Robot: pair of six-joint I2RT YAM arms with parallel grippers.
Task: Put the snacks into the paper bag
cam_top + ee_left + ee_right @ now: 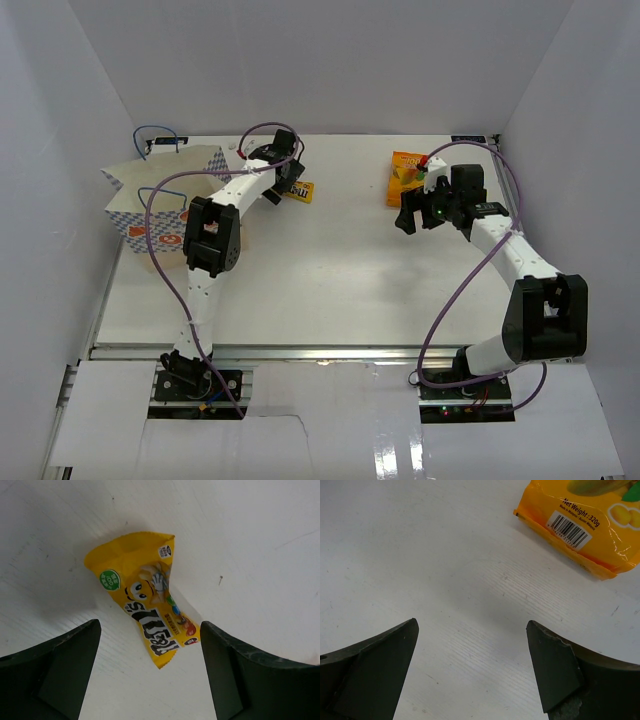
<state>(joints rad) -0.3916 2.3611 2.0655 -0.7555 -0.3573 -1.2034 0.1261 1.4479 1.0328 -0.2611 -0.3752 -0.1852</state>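
Note:
The paper bag (pixel 150 205), white with blue checks and orange prints, stands open at the far left. One small yellow candy packet (pixel 299 190) lies on the table to its right. My left gripper (pixel 285 185) hovers over it, open. In the left wrist view the packet (pixel 145 600) lies between and just beyond the spread fingers of the left gripper (pixel 149 625), untouched. An orange pouch (pixel 407 176) lies at the far right. My right gripper (pixel 408 215) is open and empty just in front of it. The right wrist view shows the pouch's corner (pixel 590 515) beyond the right gripper (pixel 472 622). No other snacks show.
White walls close in the table on the left, back and right. The bag's blue cord handles (pixel 158 135) stick up near the back left corner. Purple cables loop along both arms. The table's near edge (pixel 300 352) runs behind the arm bases.

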